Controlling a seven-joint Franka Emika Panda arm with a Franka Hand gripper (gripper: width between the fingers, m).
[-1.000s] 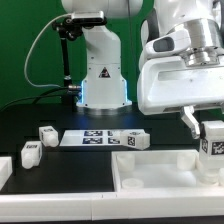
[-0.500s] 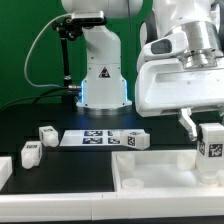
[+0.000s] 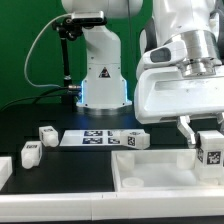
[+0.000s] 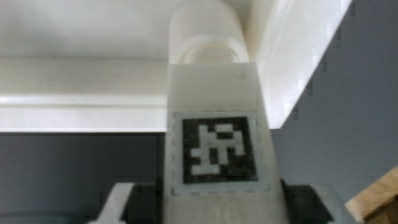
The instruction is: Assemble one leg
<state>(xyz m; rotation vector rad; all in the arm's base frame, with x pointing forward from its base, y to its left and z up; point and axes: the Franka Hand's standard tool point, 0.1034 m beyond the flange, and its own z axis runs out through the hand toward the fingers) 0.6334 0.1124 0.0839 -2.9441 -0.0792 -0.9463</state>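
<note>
The end effector (image 3: 205, 138) is clenched on the leg (image 3: 211, 152) at the lower right of the exterior view. The leg is upright, its long axis at an angle to the end effector, its lower end over the right part of the tray (image 3: 150, 166). Only the wrist view shows the rounded tip close to the tray's wall, contact unclear; only the exterior view shows spare legs (image 3: 46, 133) on the counter (image 3: 60, 120), well apart.

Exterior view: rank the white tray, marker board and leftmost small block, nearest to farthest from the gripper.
1. White tray, just below the gripper, exterior view's right.
2. Marker board, centre.
3. Leftmost small block, exterior view's far left.
</note>
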